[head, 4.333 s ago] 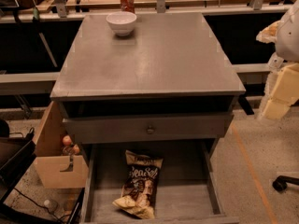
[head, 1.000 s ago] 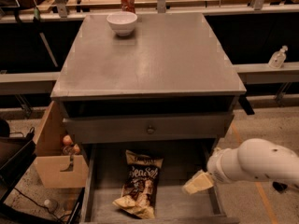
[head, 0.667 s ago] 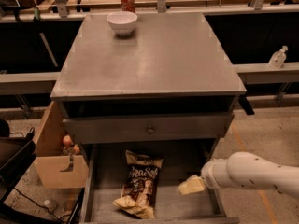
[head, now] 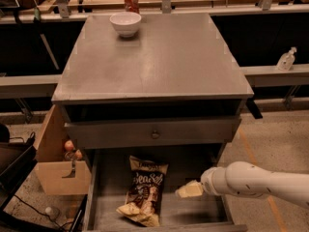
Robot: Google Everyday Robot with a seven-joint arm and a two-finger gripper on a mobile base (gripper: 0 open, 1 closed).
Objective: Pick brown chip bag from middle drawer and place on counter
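Observation:
The brown chip bag (head: 143,191) lies lengthwise on the floor of the open middle drawer (head: 193,215), left of its centre. My gripper (head: 188,191) comes in from the right on a white arm (head: 251,180) and hangs over the drawer, just right of the bag and apart from it. The counter (head: 159,62) is the grey cabinet top above.
A white bowl (head: 125,23) sits at the counter's back left, with a red can (head: 131,0) behind it. A closed drawer front with a knob (head: 154,134) is above the open drawer. A cardboard box (head: 58,163) stands left of the cabinet. A bottle (head: 286,59) stands on a ledge at right.
The arm has come down from the right side and moved leftward into the open drawer, bringing the gripper closer to the bag. The bag has not moved.

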